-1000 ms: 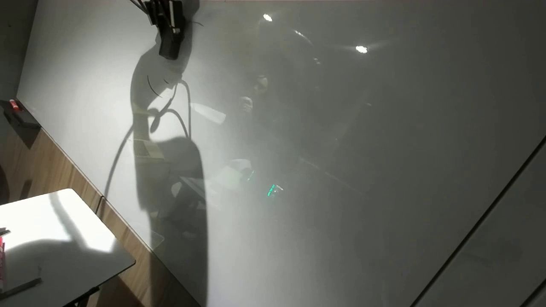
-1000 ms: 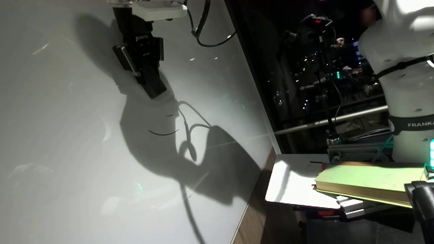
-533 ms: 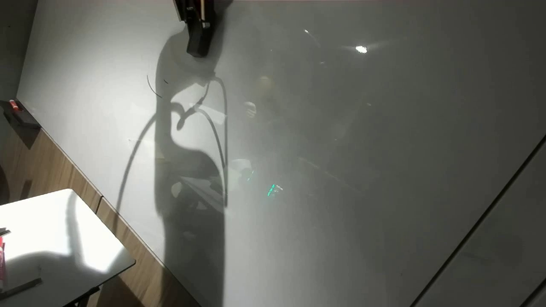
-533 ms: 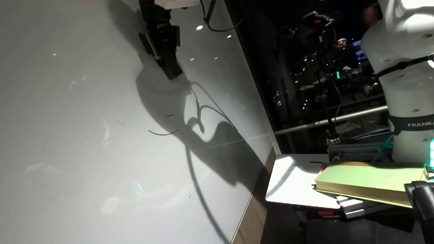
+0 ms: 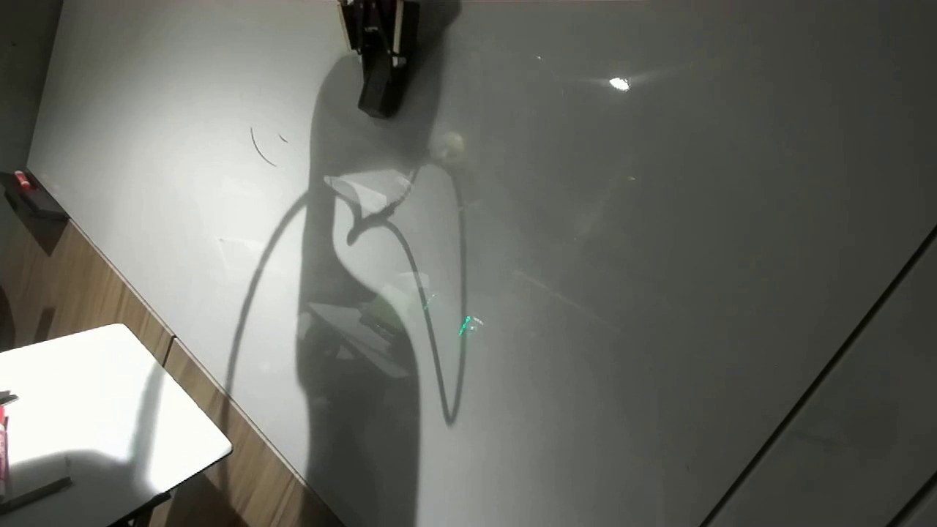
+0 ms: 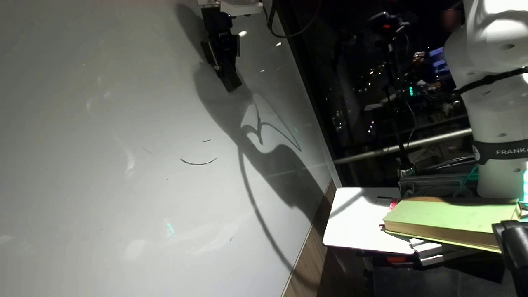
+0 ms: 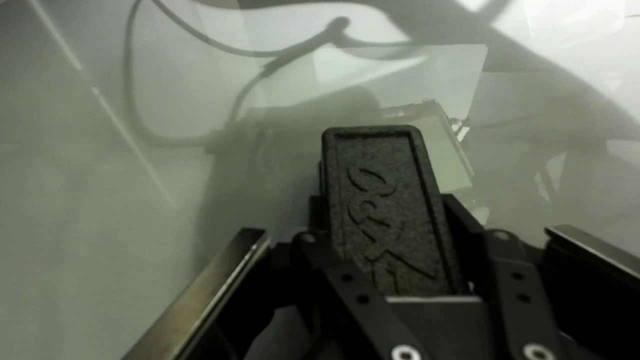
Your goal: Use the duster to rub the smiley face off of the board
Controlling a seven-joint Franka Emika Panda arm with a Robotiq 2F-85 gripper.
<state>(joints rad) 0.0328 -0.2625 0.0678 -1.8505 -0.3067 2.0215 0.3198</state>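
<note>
The board (image 5: 585,410) is large, glossy and white-grey and fills most of both exterior views (image 6: 82,198). The smiley face (image 5: 260,150) shows as a long thin curved line with a short stroke beside it; it also shows in an exterior view (image 6: 199,164). My gripper (image 7: 385,215) is shut on the duster (image 7: 380,160), a dark grey block with embossed letters, which points out beyond the fingers. In both exterior views the duster (image 5: 378,91) (image 6: 232,82) is apart from the drawn lines, off to their upper right. Whether it touches the board I cannot tell.
A small white tabletop (image 5: 110,388) stands below the board, with a light green book-like block (image 6: 449,214) beside it. The arm's white lower body (image 6: 495,123) is at the right. A dark ledge (image 5: 44,201) holds a red object (image 5: 23,180). A cable (image 6: 284,35) hangs near the gripper.
My gripper has moved to the right with the duster, and also upward in an exterior view. Its shadow has slid off the drawn lines, which look the same.
</note>
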